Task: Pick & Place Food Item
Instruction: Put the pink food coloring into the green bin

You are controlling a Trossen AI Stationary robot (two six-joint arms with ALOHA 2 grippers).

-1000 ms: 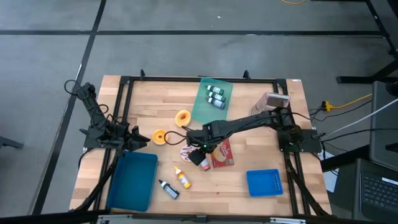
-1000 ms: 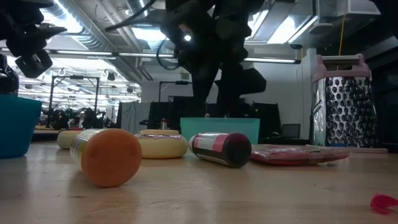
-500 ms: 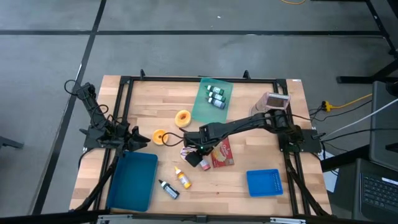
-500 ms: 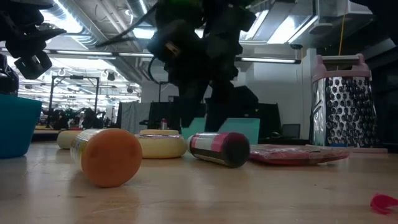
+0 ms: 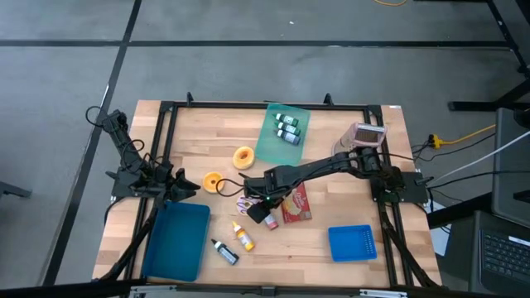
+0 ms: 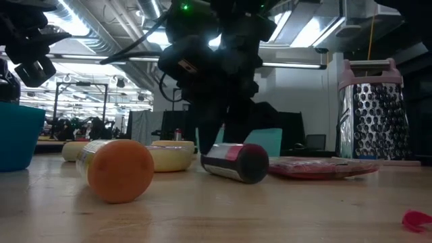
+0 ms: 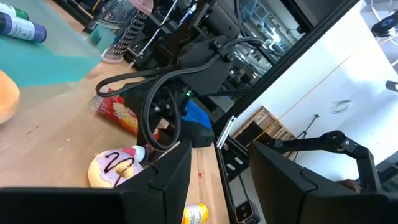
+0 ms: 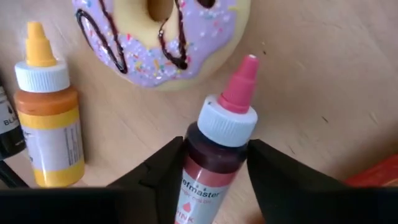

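A pink food-colour bottle (image 8: 214, 168) with a white collar and pink tip lies on its side on the wooden table, next to a purple-iced doughnut (image 8: 165, 43). My right gripper (image 5: 263, 209) is down over it near the table's middle, its fingers closing on the bottle's body. In the low view the bottle (image 6: 236, 162) lies under the dark gripper. My left gripper (image 5: 186, 186) waits open at the table's left edge, above the blue bin (image 5: 176, 240). My right gripper is closing on the bottle's body just behind the white collar (image 8: 217, 146), one finger (image 8: 165, 180) on each side. The fingers come steeply from above and lie across the bottle. The bottle lies on the table, its tip toward the doughnut.
An orange bottle (image 8: 46, 124) and a black one (image 5: 224, 252) lie close by. A red packet (image 5: 295, 207) lies just right of the gripper. Farther off are two yellow rings (image 5: 243, 157), a green mat with bottles (image 5: 281, 132), a grater (image 5: 368, 134) and a blue tray (image 5: 352, 242).
My right gripper has come down over the pink bottle, moving slightly toward the table's left, and its fingers now stand at the bottle's sides. The bottle has shifted a little on the table.
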